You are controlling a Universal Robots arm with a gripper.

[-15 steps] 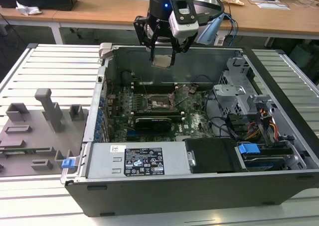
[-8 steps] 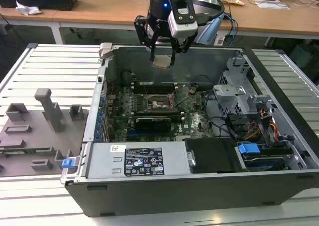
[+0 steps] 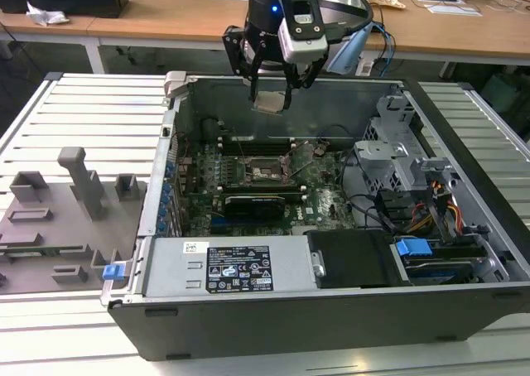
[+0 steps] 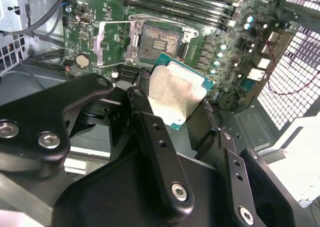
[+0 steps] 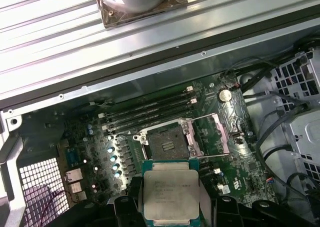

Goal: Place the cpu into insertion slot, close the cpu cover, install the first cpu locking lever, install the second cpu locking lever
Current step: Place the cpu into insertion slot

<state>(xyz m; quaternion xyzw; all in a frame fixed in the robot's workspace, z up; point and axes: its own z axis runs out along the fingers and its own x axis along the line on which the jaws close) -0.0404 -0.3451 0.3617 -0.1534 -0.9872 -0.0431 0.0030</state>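
Where the open computer case comes closest in the exterior view, a grey power supply lies along its near wall, with a grey fixture tray on the table at the exterior view's left. Farther in, on the green board, a long black expansion card sits just before the insertion slot, which is bare and dark in the middle. The cpu cover is swung open beside it. Above the board, toward the case's far wall, the gripper has its jaws closed against opposite edges of the cpu. The chip is held clear of the socket, its silver top facing the wrist cameras. Wooden desks stand behind.
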